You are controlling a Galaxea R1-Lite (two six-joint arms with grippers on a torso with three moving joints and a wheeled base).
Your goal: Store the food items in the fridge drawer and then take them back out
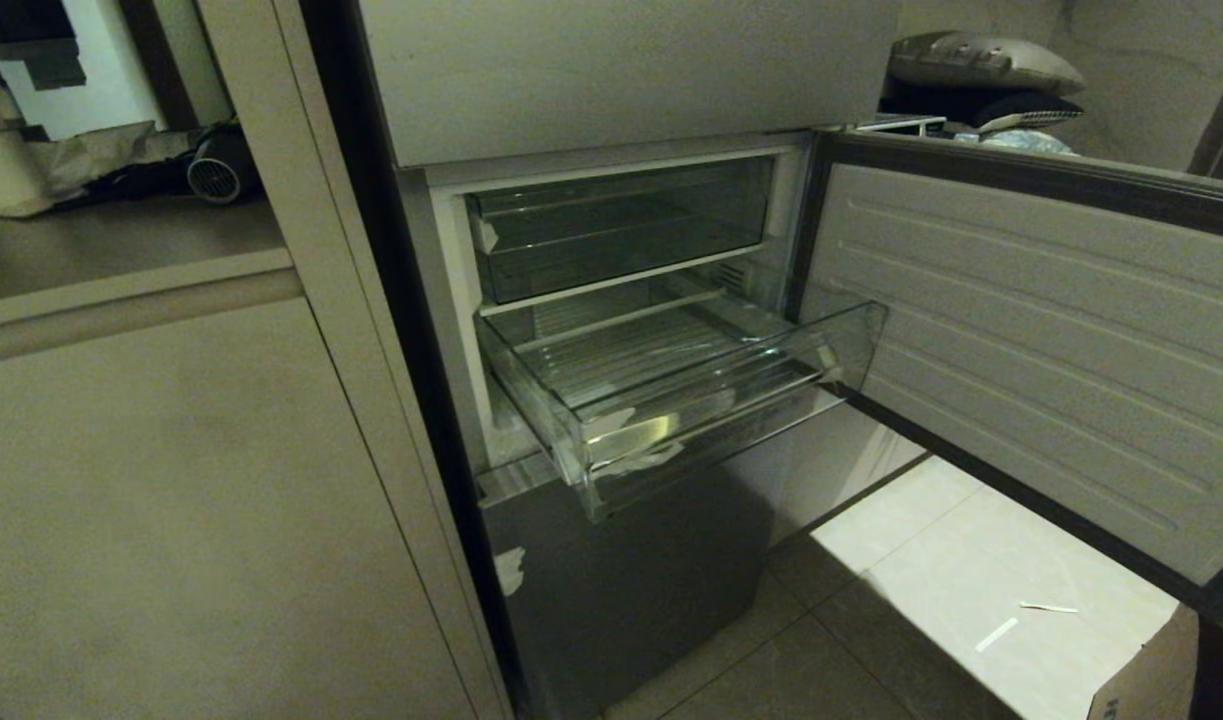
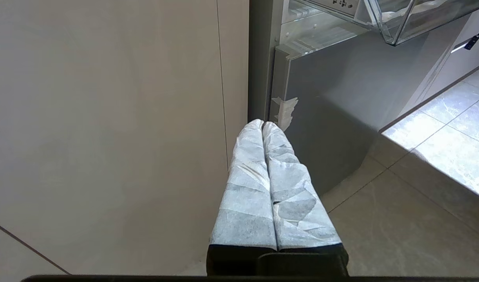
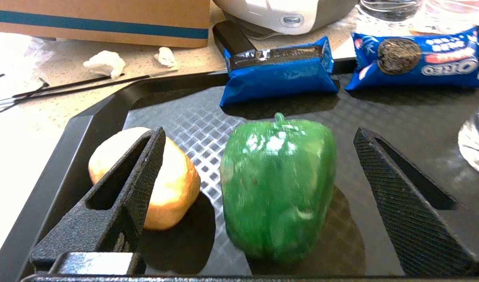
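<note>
The fridge drawer point(image 1: 706, 415) is pulled out of the grey fridge, clear, with a ribbed floor and nothing in it; its corner point(image 2: 396, 27) also shows in the left wrist view. The food items lie on a black tray point(image 3: 86, 117) in the right wrist view only. The green pepper point(image 3: 276, 188) sits between the wide-apart fingers of my right gripper point(image 3: 259, 133), which is open and clear of it on both sides. The tan potato-like piece point(image 3: 172, 184) lies beside it, partly behind one finger point(image 3: 145, 168). My left gripper point(image 2: 262, 123), wrapped in white, is shut and hangs low by the fridge.
The fridge door point(image 1: 1051, 330) stands open to the right over a tiled floor point(image 1: 931, 600). A smaller clear bin point(image 1: 621, 230) sits above the drawer. Two blue biscuit packs point(image 3: 278, 70) point(image 3: 415, 58) and a clear bottle point(image 3: 476, 137) are on the tray, and a cardboard box point(image 3: 102, 19) is behind it.
</note>
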